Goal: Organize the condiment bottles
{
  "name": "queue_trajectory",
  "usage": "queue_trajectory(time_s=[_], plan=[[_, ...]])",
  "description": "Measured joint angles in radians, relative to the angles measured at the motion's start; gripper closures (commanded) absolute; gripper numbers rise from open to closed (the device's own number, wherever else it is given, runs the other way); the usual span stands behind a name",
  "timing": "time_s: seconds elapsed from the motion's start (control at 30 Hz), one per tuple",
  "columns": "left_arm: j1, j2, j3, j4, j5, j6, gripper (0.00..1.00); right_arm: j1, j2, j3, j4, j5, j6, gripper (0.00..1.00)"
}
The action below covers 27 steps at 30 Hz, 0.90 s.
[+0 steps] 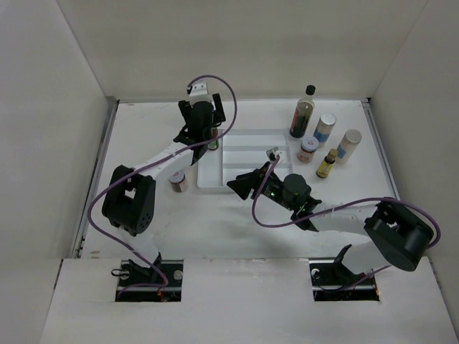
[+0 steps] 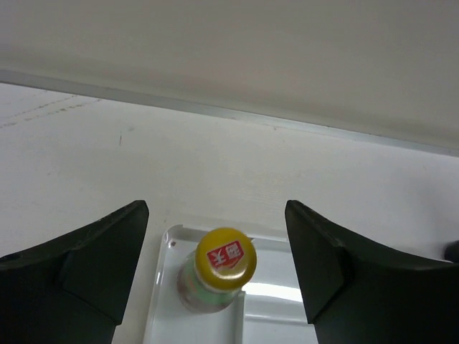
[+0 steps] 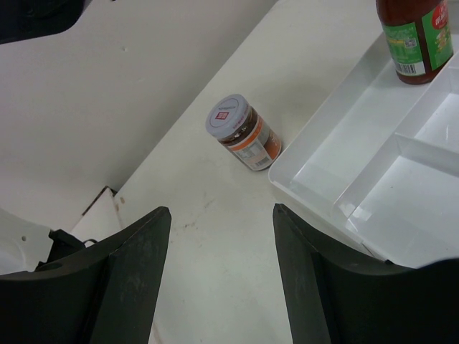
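Standing in the far-left corner of the white tray (image 1: pixel 247 159), the yellow-capped red sauce bottle (image 2: pixel 226 252) sits free between the spread fingers of the left gripper (image 2: pixel 216 215) (right gripper (image 3: pixel 222 215) also open, empty).

We are seeing bare table (image 1: pixel 201 226) lying open at lower centre; bottles (image 1: pixel 325 130) are crowding the upper right.

Probably a lab: plain white walls (image 1: pixel 251 43) enclose the table (image 1: pixel 215 222).

White divided tray (image 1: pixel 247 147) on table (image 1: pixel 201 222)
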Motion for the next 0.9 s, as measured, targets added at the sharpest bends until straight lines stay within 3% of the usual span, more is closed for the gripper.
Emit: queue_trajectory(time_s=[0.1,0.23,0.47,0.6,0.73,0.9], plan=[[-0.006,-0.094,-0.074,-0.005,-0.016,0.000,0.20,0.000,0.000,0.000,0.000,0.000,0.002,0.34],[-0.004,-0.333,-0.231,-0.033,-0.049,-0.016,0.18,0.000,0.000,0.000,0.000,0.000,0.003,0.34],[0.074,-0.708,-0.458,-0.285,-0.092,-0.129,0.16,0.000,0.002,0.000,0.000,0.000,0.003,0.24],[0.086,-0.738,-0.555,-0.446,-0.082,-0.177,0.15,0.000,0.015,0.000,-0.001,0.000,0.008,0.13],[0.085,-0.700,-0.605,-0.529,-0.038,-0.206,0.14,0.000,0.019,0.001,0.000,0.000,0.010,0.11],[0.086,-0.604,-0.606,-0.508,0.002,-0.222,0.15,0.000,0.023,0.001,0.000,-0.001,0.010,0.10]])
